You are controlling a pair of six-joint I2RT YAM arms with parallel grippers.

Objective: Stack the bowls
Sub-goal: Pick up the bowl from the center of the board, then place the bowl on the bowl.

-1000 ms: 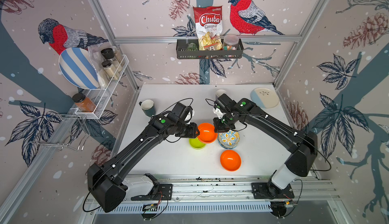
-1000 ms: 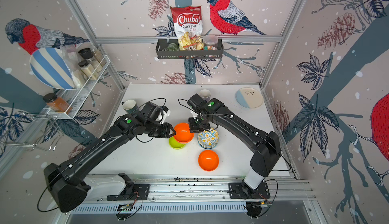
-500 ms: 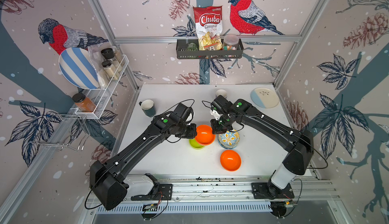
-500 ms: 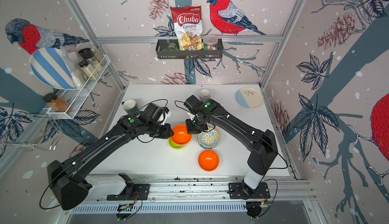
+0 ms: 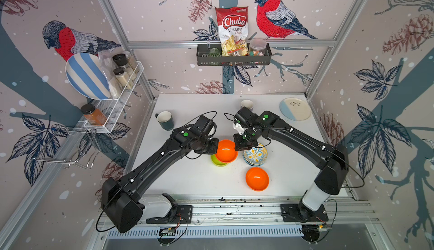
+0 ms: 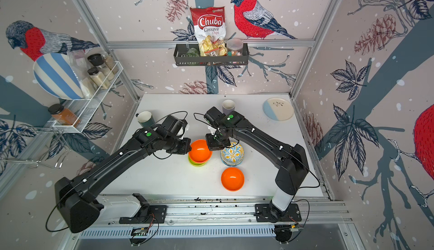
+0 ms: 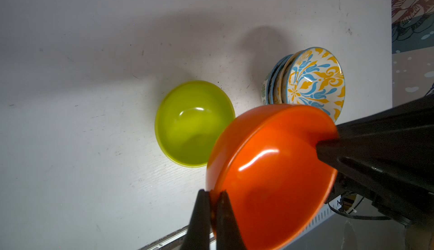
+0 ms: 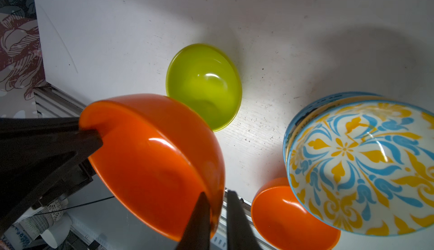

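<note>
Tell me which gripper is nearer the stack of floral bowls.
Right. The right gripper straddles the rim of the held orange bowl beside the stack of floral bowls; the left gripper pinches the opposite rim, farther off.

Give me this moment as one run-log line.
left gripper: shut on held orange bowl | right gripper: open astride its rim | lime green bowl: empty, partly underneath

**Bowls Half Hidden**

In both top views the held orange bowl hides most of the lime green bowl. The floral stack's lower bowls show only rims (count unclear). The second orange bowl is in full view there.
</note>
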